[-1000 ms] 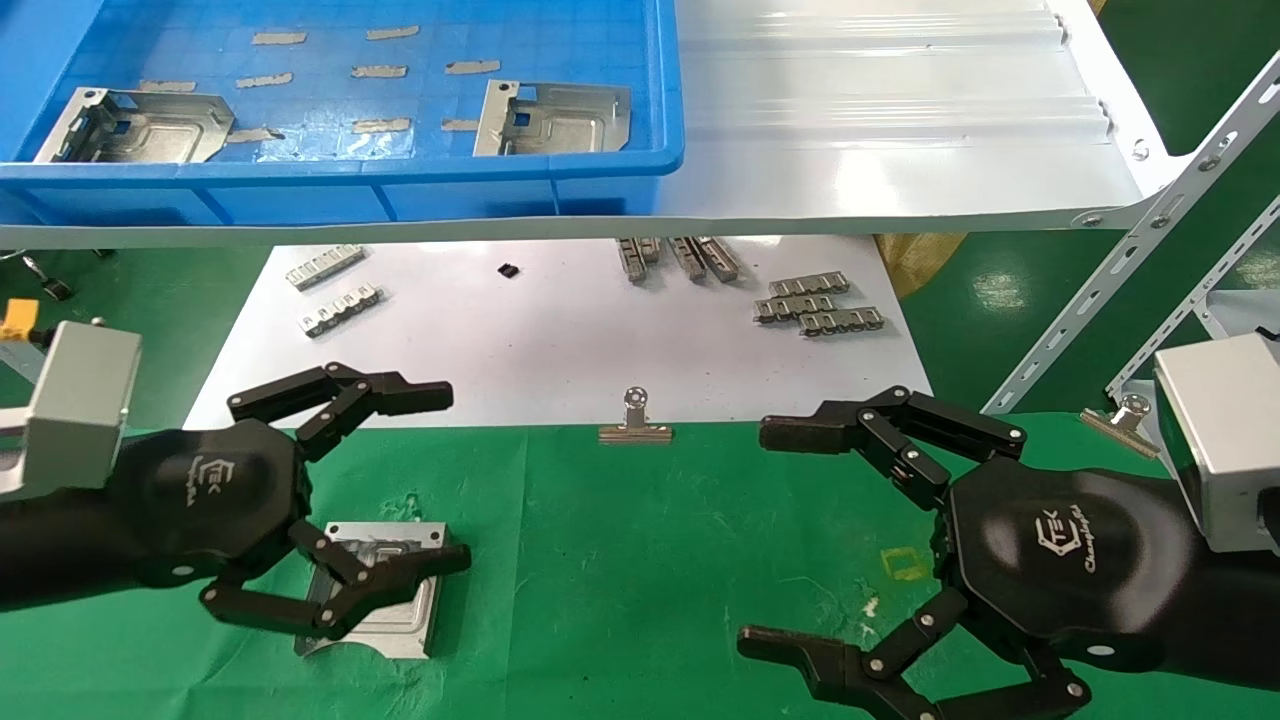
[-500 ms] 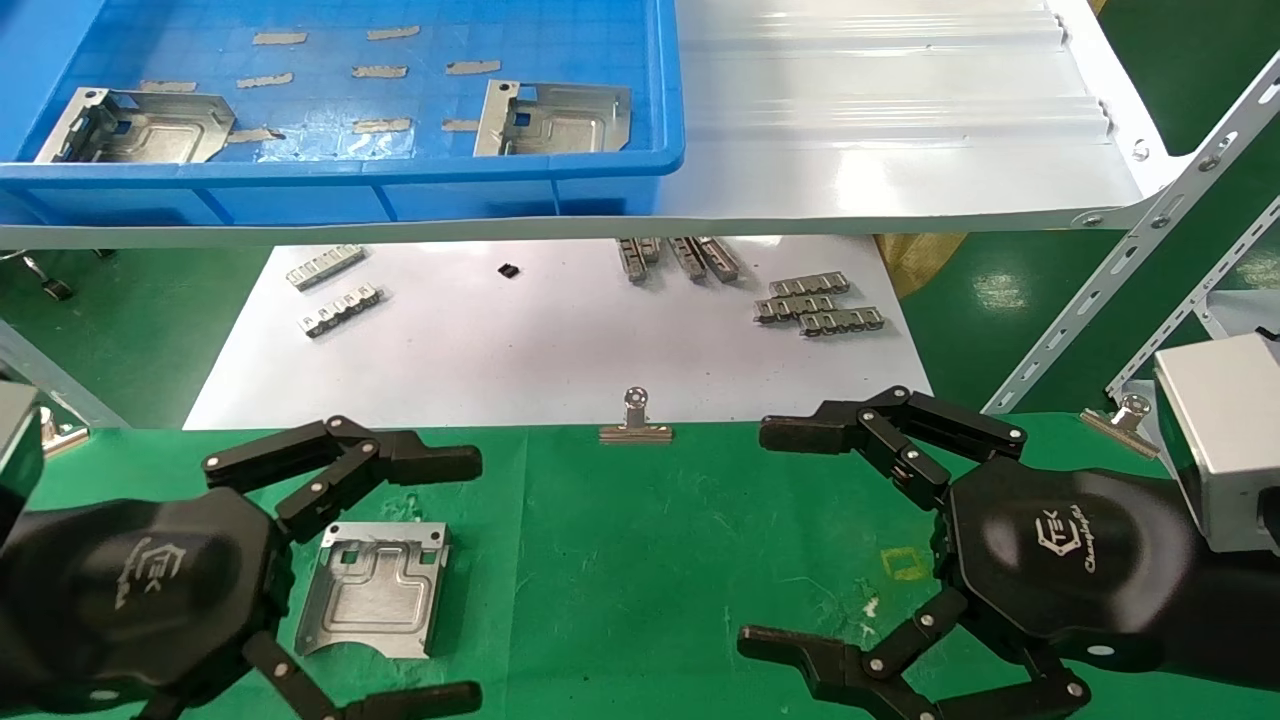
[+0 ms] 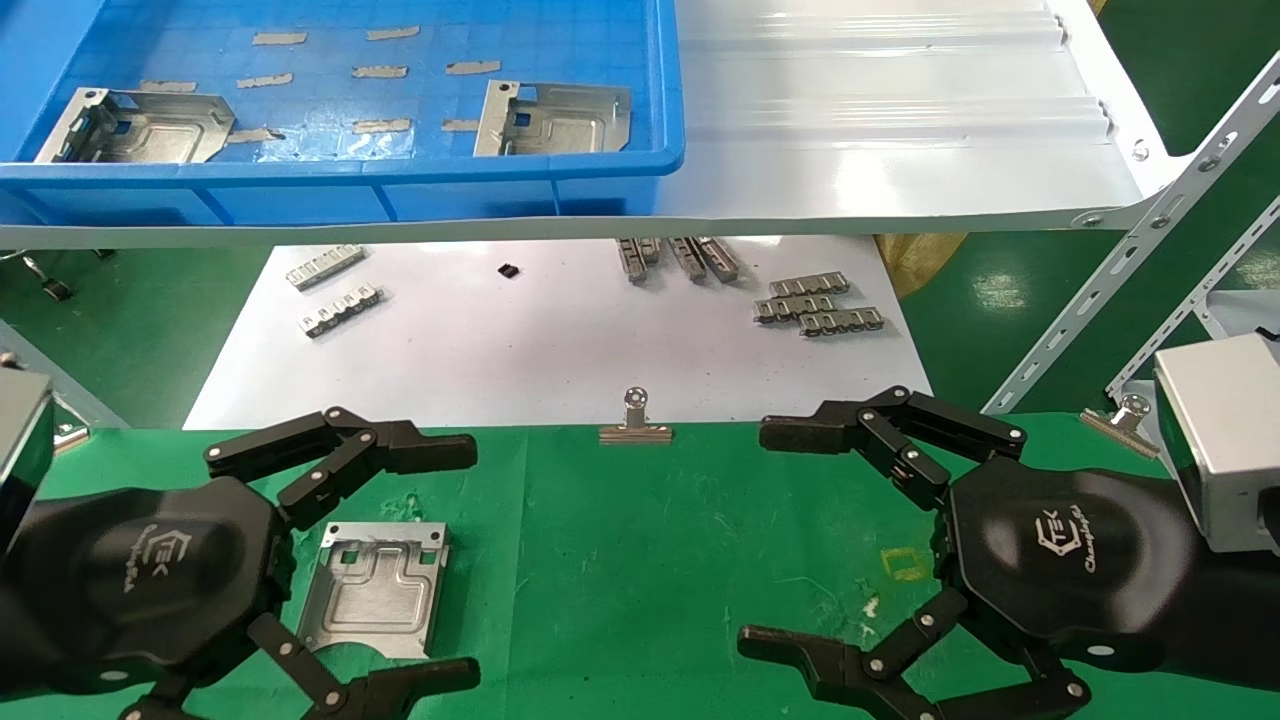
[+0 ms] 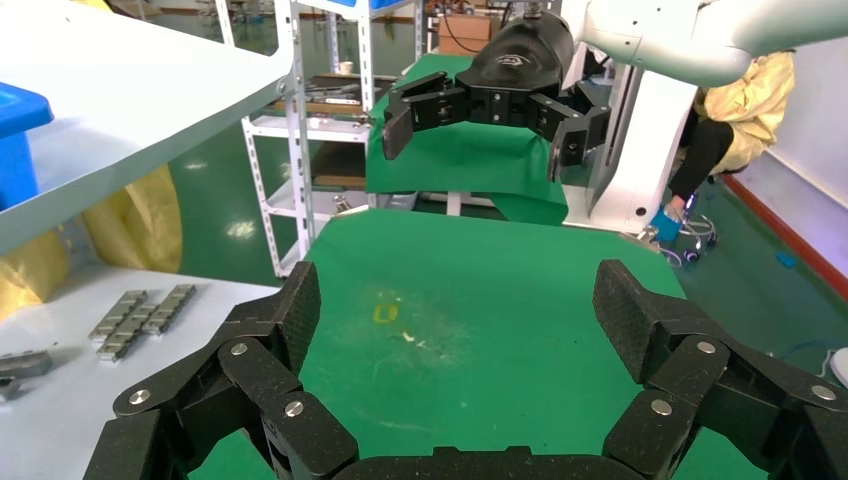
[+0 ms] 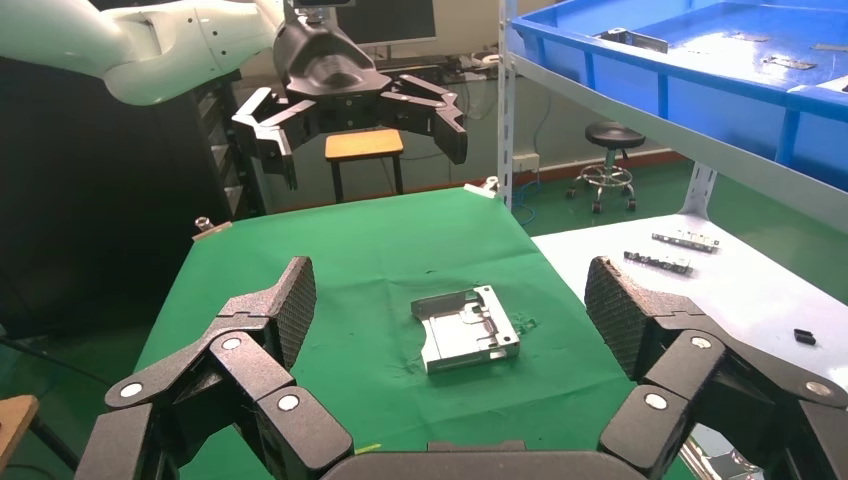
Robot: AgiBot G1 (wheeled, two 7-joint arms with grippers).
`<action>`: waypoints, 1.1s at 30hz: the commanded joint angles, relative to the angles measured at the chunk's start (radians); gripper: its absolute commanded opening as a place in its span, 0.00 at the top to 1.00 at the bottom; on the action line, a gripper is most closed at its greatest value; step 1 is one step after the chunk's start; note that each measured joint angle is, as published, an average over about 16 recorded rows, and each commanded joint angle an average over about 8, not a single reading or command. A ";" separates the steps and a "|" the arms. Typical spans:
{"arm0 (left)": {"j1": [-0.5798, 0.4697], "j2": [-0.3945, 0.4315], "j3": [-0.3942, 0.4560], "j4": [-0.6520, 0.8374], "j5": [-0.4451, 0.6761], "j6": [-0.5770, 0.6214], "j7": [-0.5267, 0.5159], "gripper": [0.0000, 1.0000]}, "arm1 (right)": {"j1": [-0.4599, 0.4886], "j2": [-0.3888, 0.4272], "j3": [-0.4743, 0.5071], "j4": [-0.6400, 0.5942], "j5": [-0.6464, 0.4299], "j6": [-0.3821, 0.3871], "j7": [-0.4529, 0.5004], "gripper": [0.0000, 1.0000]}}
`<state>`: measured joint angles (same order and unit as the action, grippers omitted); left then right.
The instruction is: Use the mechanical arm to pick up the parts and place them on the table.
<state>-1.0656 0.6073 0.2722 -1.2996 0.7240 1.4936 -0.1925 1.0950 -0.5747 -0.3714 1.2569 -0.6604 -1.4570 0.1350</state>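
One silver part (image 3: 374, 587) lies flat on the green table (image 3: 640, 560); it also shows in the right wrist view (image 5: 466, 328). My left gripper (image 3: 440, 565) is open and empty, raised just left of that part, its fingers (image 3: 420, 452) spread to either side of it and clear of it. It shows far off in the right wrist view (image 5: 355, 125). My right gripper (image 3: 785, 535) is open and empty, hovering over the table's right half. Two more parts lie in the blue bin, one at its left (image 3: 135, 125) and one at its right (image 3: 555, 117).
The blue bin (image 3: 330, 190) sits on a white sloped board (image 3: 880, 140) at the back. A white sheet (image 3: 540, 340) carries several small toothed strips (image 3: 815, 305). A binder clip (image 3: 634, 420) holds the cloth's far edge, another (image 3: 1120, 418) at right. A metal rack strut (image 3: 1130, 250) crosses the right.
My left gripper has stayed wide open and drawn back toward me and up; the part now lies bare on the cloth. The right arm has not moved.
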 commanded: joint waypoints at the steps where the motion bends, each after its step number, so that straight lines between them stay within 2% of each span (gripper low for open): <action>1: -0.002 0.001 0.002 0.004 0.001 0.000 0.001 0.00 | 0.000 0.000 0.000 0.000 0.000 0.000 0.000 0.00; 33: -0.009 0.004 0.008 0.017 0.007 0.002 0.006 0.00 | 0.000 0.000 0.000 0.000 0.000 0.000 0.000 0.00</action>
<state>-1.0747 0.6114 0.2799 -1.2826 0.7310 1.4956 -0.1864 1.0950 -0.5747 -0.3714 1.2569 -0.6604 -1.4570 0.1350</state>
